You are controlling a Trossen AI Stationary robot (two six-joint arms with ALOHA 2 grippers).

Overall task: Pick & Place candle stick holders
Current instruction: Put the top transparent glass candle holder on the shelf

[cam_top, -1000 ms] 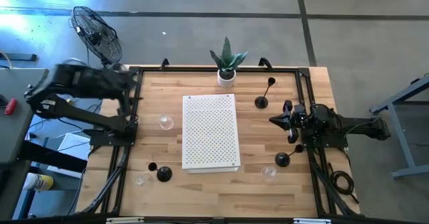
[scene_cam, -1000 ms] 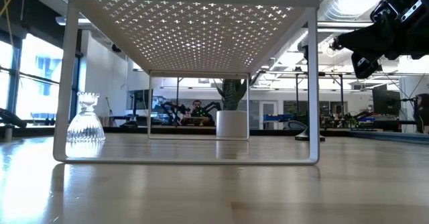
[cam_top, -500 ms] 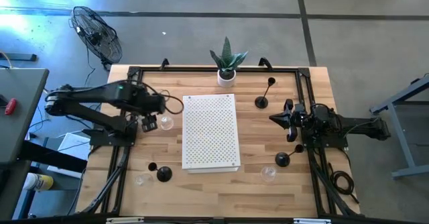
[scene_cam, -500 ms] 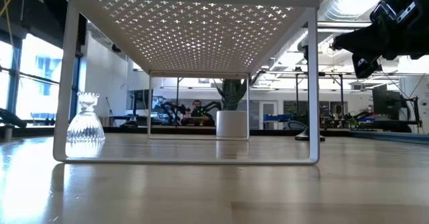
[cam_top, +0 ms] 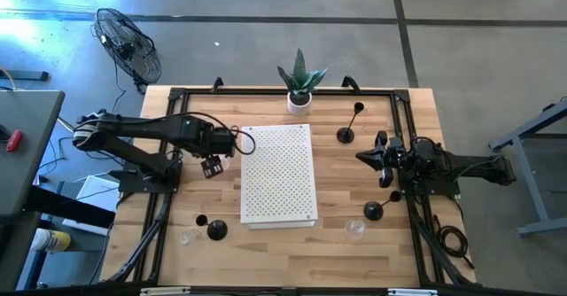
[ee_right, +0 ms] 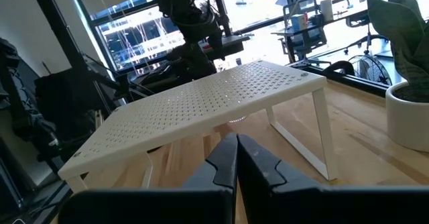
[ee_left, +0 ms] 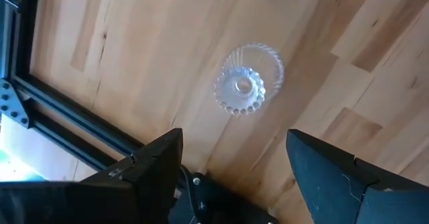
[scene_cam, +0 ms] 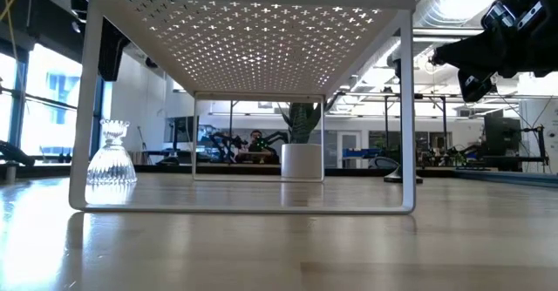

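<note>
A ribbed clear glass holder [ee_left: 248,88] stood on the wooden table [cam_top: 292,243] just left of the white perforated shelf [cam_top: 279,174], nothing visible inside it. The left gripper [cam_top: 211,166] hovered above it, fingers [ee_left: 157,163] spread apart. The right gripper [cam_top: 370,158] rested near the table's right edge, fingers pressed together, holding nothing.
</note>
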